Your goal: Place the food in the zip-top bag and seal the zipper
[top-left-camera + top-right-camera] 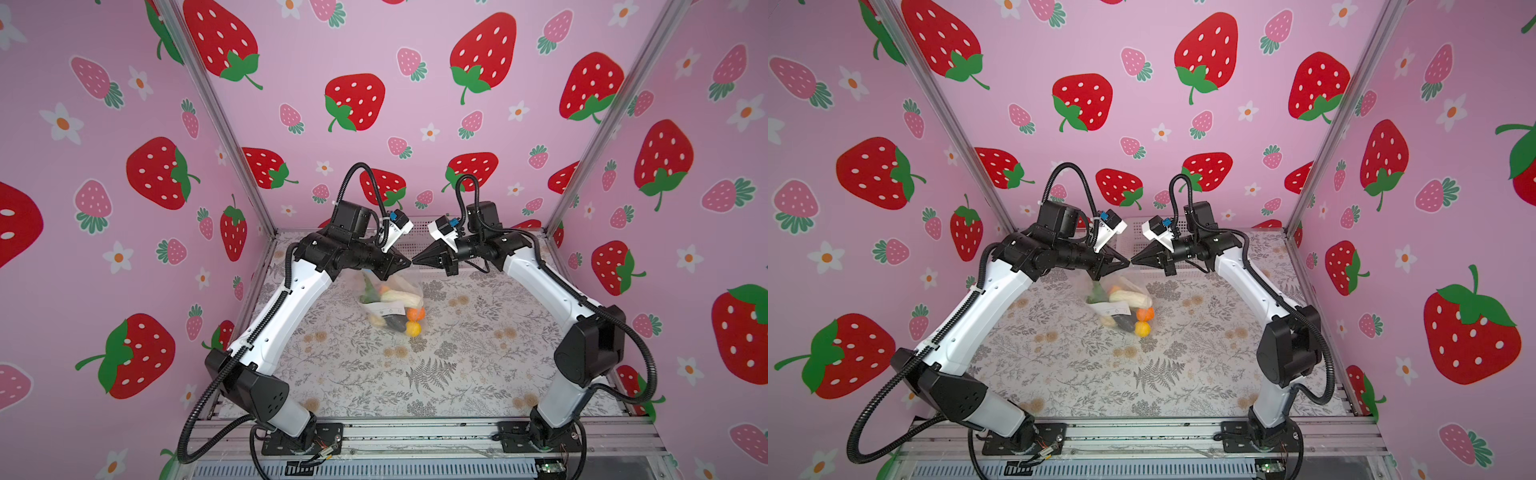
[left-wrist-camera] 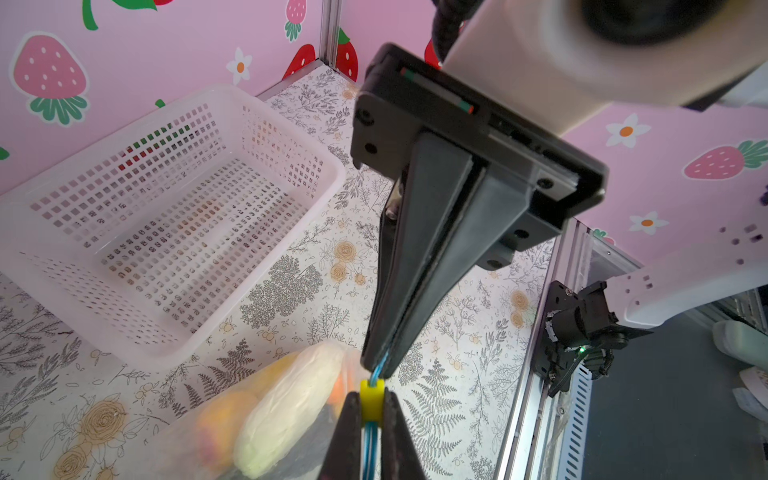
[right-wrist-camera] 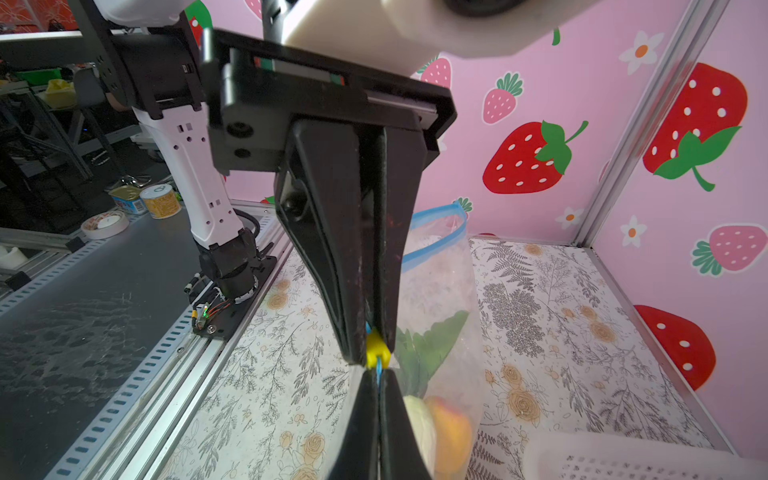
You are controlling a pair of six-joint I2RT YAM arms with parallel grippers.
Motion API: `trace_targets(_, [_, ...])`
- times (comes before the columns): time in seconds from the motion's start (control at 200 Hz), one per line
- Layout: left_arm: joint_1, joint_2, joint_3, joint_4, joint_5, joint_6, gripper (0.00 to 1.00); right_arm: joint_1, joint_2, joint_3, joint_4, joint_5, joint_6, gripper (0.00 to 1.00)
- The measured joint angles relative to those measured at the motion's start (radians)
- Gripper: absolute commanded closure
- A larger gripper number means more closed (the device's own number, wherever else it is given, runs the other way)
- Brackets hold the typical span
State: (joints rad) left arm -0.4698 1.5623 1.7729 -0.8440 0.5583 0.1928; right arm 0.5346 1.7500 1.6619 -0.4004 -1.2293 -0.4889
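Above floral mat (image 1: 457, 353), mid-table: zip-top bag (image 1: 390, 299) hangs from gripper tips, food (image 1: 399, 322) inside. Along top, zipper (image 3: 434, 245). left gripper (image 1: 406, 261) clamped on yellow slider (image 2: 370, 399); right gripper (image 1: 417, 261) clamped on zipper just beside. Behind, white basket (image 2: 286, 137).

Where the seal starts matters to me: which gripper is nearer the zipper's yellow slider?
Left. The left gripper is shut on the yellow slider; the right gripper pinches the blue zipper strip right beside it.
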Motion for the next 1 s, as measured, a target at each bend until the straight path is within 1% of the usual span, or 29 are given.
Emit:
trace_targets(0.12, [-0.003, 0.0, 0.0, 0.006, -0.018, 0.013, 1.0, 0.002, -0.024, -0.018, 0.025, 0.056, 0.044, 1.0])
trace_targets(0.3, [-0.004, 0.0, 0.0, 0.01, -0.053, 0.027, 1.0, 0.007, -0.026, -0.018, 0.039, 0.099, 0.062, 1.0])
trace_targets(0.665, [-0.013, -0.004, -0.001, 0.017, -0.095, 0.055, 1.0, 0.007, -0.031, -0.018, 0.04, 0.12, 0.068, 1.0])
trace_targets(1.0, [-0.014, -0.043, -0.038, 0.022, -0.136, 0.066, 1.0, 0.005, -0.031, -0.018, 0.037, 0.121, 0.068, 1.0])
